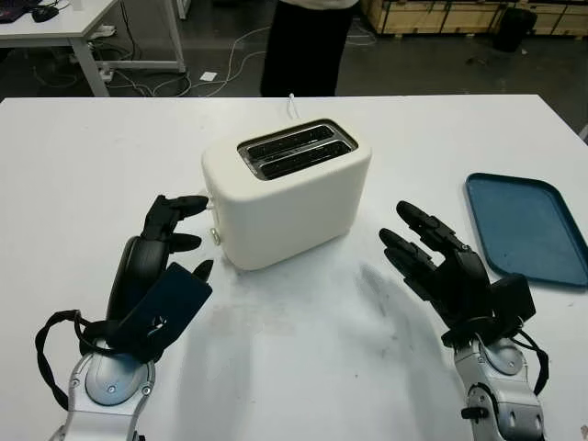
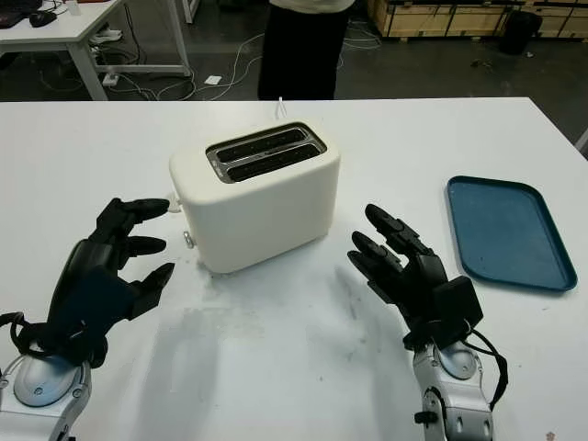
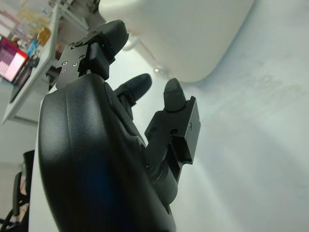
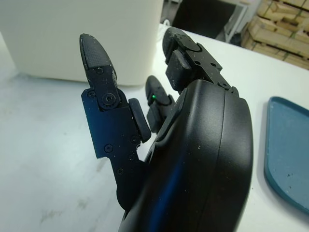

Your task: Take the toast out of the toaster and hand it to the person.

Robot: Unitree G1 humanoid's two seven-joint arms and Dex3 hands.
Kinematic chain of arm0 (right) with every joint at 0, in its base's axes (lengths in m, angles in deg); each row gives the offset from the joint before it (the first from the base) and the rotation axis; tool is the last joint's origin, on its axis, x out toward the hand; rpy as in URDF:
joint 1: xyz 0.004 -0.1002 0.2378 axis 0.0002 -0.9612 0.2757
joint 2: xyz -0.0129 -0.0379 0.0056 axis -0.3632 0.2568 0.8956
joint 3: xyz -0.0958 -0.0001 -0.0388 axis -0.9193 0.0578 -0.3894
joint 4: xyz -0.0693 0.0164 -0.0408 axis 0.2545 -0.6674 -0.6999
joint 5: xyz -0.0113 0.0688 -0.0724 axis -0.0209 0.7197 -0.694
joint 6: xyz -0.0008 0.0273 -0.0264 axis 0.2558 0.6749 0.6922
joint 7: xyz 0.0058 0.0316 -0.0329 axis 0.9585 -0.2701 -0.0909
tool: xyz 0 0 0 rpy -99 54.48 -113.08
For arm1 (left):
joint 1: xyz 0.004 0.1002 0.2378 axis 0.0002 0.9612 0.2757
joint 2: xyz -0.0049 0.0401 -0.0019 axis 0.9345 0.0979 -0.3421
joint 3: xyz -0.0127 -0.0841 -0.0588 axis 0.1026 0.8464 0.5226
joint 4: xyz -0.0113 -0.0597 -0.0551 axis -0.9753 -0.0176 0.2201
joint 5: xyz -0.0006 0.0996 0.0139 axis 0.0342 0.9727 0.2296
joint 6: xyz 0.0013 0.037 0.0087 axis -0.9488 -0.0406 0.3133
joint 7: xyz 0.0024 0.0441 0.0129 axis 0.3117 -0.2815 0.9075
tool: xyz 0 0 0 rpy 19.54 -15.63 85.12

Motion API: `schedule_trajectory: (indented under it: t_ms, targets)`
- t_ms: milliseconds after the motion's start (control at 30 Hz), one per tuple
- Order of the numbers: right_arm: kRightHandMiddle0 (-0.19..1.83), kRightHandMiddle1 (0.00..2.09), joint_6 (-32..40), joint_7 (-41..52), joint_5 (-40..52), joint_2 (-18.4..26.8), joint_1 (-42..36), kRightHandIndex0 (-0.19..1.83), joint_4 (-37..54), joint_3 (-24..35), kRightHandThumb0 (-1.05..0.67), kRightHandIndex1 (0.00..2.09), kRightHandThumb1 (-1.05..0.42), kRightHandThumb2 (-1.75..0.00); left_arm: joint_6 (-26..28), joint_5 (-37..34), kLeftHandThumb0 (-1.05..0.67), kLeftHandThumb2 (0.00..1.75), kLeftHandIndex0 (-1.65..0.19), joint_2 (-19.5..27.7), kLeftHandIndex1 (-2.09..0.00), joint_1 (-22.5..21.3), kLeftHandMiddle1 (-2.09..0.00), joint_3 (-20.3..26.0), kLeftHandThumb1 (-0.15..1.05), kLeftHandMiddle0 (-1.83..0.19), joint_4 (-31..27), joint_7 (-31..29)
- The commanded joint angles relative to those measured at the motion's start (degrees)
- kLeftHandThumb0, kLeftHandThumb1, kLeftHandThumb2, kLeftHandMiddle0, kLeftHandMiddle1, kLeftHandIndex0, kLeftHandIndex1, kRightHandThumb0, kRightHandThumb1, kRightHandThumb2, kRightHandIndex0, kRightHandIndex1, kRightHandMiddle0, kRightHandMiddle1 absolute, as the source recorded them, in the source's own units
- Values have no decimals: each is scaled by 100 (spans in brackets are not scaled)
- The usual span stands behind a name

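A cream two-slot toaster (image 1: 289, 197) stands in the middle of the white table (image 1: 294, 367). Its slots (image 1: 296, 150) look dark, and I see no toast rising from them. My left hand (image 1: 175, 239) is open just left of the toaster, fingertips close to its side by the lever (image 1: 216, 236). To the toaster's right, my right hand (image 1: 418, 243) is open, a short gap away from it. A person in dark trousers (image 1: 308, 46) stands behind the table's far edge.
A dark blue tray (image 1: 524, 225) lies at the table's right edge. The toaster's white cord (image 1: 292, 103) runs off the far edge. Another white table (image 1: 64, 28) and cables on the floor are beyond.
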Motion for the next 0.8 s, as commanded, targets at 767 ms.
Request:
schedule_trajectory:
  t_ms: [767]
  targets:
    - [50,0,-121,229,33,206,248,54,-56,298,-49,0,-83,0,531,97,18,46,-21,-184,-60,67,-119,239,92,-7,-20,-305]
